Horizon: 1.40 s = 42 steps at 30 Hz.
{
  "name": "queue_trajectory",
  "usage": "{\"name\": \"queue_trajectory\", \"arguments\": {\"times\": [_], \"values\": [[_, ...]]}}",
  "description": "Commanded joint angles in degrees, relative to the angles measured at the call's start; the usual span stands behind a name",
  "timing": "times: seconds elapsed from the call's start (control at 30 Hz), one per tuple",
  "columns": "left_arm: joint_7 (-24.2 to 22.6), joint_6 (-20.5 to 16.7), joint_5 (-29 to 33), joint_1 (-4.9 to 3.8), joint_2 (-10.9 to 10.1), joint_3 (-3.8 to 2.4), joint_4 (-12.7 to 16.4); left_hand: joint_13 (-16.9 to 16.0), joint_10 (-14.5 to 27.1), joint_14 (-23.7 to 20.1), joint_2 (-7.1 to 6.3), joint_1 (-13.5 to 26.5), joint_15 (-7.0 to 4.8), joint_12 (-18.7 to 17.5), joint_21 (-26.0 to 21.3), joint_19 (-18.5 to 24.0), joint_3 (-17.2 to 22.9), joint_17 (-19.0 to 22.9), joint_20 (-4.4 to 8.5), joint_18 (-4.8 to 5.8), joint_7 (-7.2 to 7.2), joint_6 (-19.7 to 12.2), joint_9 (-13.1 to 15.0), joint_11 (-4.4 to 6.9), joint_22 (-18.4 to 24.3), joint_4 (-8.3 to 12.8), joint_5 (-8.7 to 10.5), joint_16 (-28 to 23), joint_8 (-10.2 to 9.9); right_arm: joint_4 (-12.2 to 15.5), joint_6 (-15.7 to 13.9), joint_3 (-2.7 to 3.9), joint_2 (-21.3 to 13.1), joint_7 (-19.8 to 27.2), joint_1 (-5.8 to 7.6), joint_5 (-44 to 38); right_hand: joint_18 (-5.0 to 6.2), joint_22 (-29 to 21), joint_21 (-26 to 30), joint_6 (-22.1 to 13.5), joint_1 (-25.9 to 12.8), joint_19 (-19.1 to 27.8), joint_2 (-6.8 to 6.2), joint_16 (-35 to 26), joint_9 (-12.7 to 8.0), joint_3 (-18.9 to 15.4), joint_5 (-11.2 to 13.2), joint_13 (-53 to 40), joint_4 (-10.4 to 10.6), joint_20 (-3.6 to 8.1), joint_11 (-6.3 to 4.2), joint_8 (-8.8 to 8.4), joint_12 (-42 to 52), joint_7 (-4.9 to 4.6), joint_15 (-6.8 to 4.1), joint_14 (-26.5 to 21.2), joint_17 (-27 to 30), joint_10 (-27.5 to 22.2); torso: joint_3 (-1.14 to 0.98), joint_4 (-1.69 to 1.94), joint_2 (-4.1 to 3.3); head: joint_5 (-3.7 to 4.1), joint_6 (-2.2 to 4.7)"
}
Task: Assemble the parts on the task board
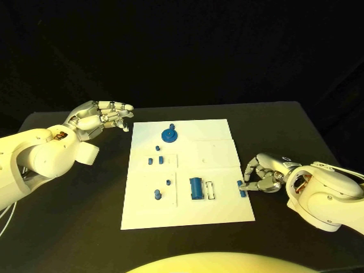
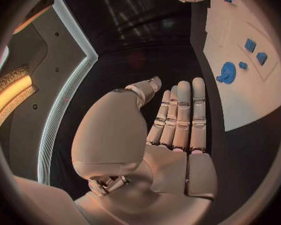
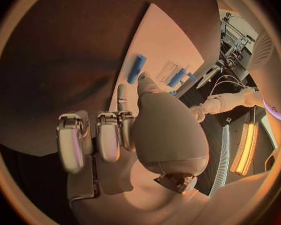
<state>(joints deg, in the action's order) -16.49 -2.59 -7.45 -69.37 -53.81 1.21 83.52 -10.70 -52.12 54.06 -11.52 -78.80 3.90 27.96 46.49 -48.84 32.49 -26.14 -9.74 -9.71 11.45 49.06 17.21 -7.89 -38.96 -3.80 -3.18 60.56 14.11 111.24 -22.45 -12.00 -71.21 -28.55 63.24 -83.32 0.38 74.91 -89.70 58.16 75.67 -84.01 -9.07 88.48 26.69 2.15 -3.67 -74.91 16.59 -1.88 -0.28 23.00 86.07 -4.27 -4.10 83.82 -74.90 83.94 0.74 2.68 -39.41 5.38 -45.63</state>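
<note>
The white task board [image 1: 219, 142] lies mid-table. On it are a blue round gear-like part [image 1: 170, 135], several small blue parts [image 1: 156, 160], and a blue cylinder [image 1: 197, 188]. My right hand [image 1: 267, 173] hovers at the board's right edge with its fingers curled. Its thumb and a finger reach toward the near end of a long blue part [image 1: 241, 187] [image 3: 137, 68] that lies on the board [image 3: 159, 40]. My left hand [image 1: 102, 116] [image 2: 172, 130] hovers left of the board's far corner, fingers partly bent and together, holding nothing. From there the gear [image 2: 227, 72] shows on the board [image 2: 240, 100].
Black table [image 1: 75, 216] surrounds the board, with bare room on both sides and in front. A clear rectangular slot [image 1: 209, 190] sits beside the cylinder. Two more blue parts [image 3: 177, 77] lie past the right thumb.
</note>
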Motion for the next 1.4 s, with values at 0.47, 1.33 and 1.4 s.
{"name": "queue_trajectory", "arguments": {"times": [0.47,1.33,1.4], "values": [[-0.6,0.4,0.3,0.04,-0.2,-0.04,0.1,0.1,0.5,-0.1,0.41,0.0,0.23,0.3,-0.4,-0.3,-0.2,0.0,-0.03,-0.80,0.04,-0.3,-0.1,-0.07,0.1,-0.3,0.07,-0.3,0.2,-1.4,3.4,-0.02,2.9,-1.3,-2.34,-2.2,-0.38,15.1,-0.3,1.9,2.1,-6.0,0.60,-0.3,0.1,1.3,-0.5,-12.5,-0.1,0.09,-0.52,0.39,-0.1,0.87,-0.30,5.3,-10.7,4.1,0.02,0.02,0.00,-0.29,-0.28],[-0.5,0.3,0.3,0.04,-0.3,-0.04,0.2,0.1,0.5,-0.1,0.40,-0.3,0.21,0.4,-0.7,-0.6,-0.4,0.0,0.00,-0.80,0.01,-0.4,-0.2,-0.04,0.3,-0.4,0.07,-0.3,0.4,0.1,-1.2,0.03,4.5,-1.3,-2.20,-1.0,-0.38,15.1,-0.3,1.7,8.1,-6.0,-1.81,0.0,0.6,20.8,-16.6,-12.8,-2.4,0.70,-0.92,0.25,0.1,1.12,-0.74,5.4,-11.4,4.3,0.09,0.06,0.02,-0.59,-0.34],[-0.5,0.3,0.3,0.04,-0.3,-0.04,0.2,0.1,0.5,-0.1,0.40,-0.3,0.21,0.4,-0.7,-0.6,-0.4,0.0,0.00,-0.80,0.01,-0.4,-0.2,-0.04,0.3,-0.4,0.07,-0.3,0.4,0.5,-2.3,0.03,4.7,-0.8,-1.71,0.7,-0.38,15.1,-0.3,1.6,7.7,-6.0,-1.87,0.0,0.8,21.6,-16.6,-12.9,-2.7,0.67,-0.91,0.41,0.1,1.12,-0.73,5.4,-11.6,4.3,0.09,0.07,0.02,-0.75,-0.27]]}}
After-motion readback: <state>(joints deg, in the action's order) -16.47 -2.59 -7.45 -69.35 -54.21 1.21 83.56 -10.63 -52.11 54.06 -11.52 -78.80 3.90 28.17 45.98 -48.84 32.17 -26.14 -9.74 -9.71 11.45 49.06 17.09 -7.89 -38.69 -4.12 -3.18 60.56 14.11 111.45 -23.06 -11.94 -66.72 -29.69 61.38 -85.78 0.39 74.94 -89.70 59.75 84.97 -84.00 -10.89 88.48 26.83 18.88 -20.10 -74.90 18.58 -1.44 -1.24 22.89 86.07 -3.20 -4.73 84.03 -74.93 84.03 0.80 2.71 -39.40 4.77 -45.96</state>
